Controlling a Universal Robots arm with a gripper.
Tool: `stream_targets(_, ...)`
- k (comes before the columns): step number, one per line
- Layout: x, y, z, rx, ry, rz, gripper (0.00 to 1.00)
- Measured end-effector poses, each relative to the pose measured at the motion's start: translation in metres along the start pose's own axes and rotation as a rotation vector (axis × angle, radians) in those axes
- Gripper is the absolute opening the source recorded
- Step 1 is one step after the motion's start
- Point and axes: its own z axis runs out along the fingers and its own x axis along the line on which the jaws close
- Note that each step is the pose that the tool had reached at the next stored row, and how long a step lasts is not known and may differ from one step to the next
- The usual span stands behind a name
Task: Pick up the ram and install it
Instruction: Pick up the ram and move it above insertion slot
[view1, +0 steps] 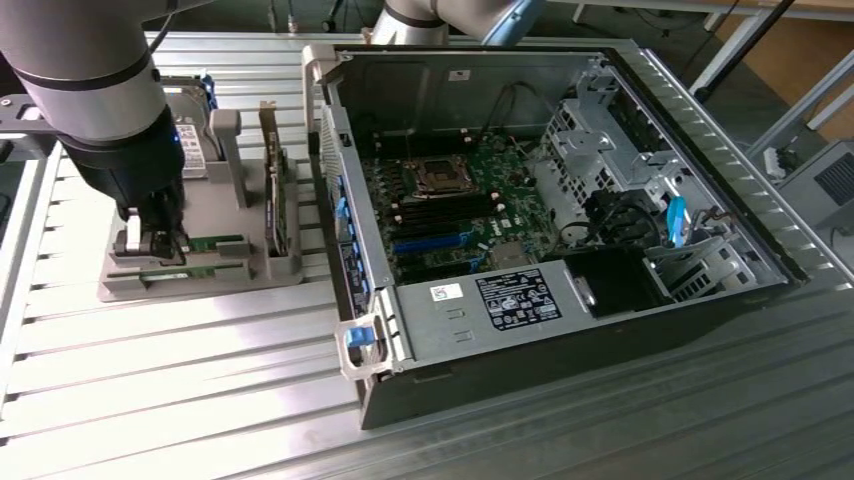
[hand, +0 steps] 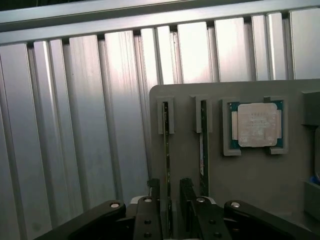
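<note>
1. Pincer (view1: 154, 245) in the exterior view: I have it lowered onto the grey holder (view1: 200, 285) at that view's left, on the slatted tabletop (view1: 200, 400), with the jaws apart and gripping nothing. The ram (view1: 207, 244) shows as a green strip in the holder, right at my fingers. The open computer case (view1: 747, 230) with its motherboard (view1: 454, 205) stands just beside the holder, towards that view's right. I cannot tell whether the holder is fastened down. If it is not, a stick that binds in its slot could drag the whole holder up or shove it against the case wall.

2. Wrist view: my pincer (hand: 170, 197) straddles the ram (hand: 166, 150), which stands on edge in its slot in the holder (hand: 185, 165), with one fingertip (hand: 155, 187) on either side and neither pressing it. A second stick (hand: 202, 145) stands in the neighbouring slot, just beside my other finger. The silver processor (hand: 257, 125) lies in its own pocket farther along.
   - I sit near the middle of a long, thin board. A grip too far off-centre could let it swing or twist, and it could then jam in the slot.
   - The finger between the two sticks has little room, so a slight sideways drift could knock the second stick.
   - The board offers narrow faces, so a shallow bite may slip.
</note>
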Motion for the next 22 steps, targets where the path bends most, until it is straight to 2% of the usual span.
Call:
stream_targets(6, 0.000, -0.0001, 0.0002, 0.0003, -0.0003, 0.000, 0.29)
stream_targets(9, 0.000, -0.0064, 0.0010, 0.0007, 0.0032, 0.000, 0.29)
stream_targets(12, 0.002, -0.0066, 0.0028, 0.0006, 0.0033, 0.000, 0.29)
stream_targets(13, 0.002, -0.0067, 0.0119, 0.0005, 0.0034, 0.000, 0.29)
stream_targets(16, 0.002, -0.0044, 0.0164, 0.0005, 0.0035, 0.000, 0.29)
stream_targets(17, 0.002, -0.0007, 0.0220, 0.0006, 0.0036, -0.004, 0.29)
stream_targets(19, 0.002, -0.0006, 0.0239, 0.0021, 0.0038, -0.048, 0.29)
stream_targets(20, 0.002, -0.0007, 0.0312, 0.0036, 0.0045, -0.085, 0.29)
stream_targets(22, 0.002, -0.0007, 0.0324, 0.0036, 0.0036, -0.085, 0.29)
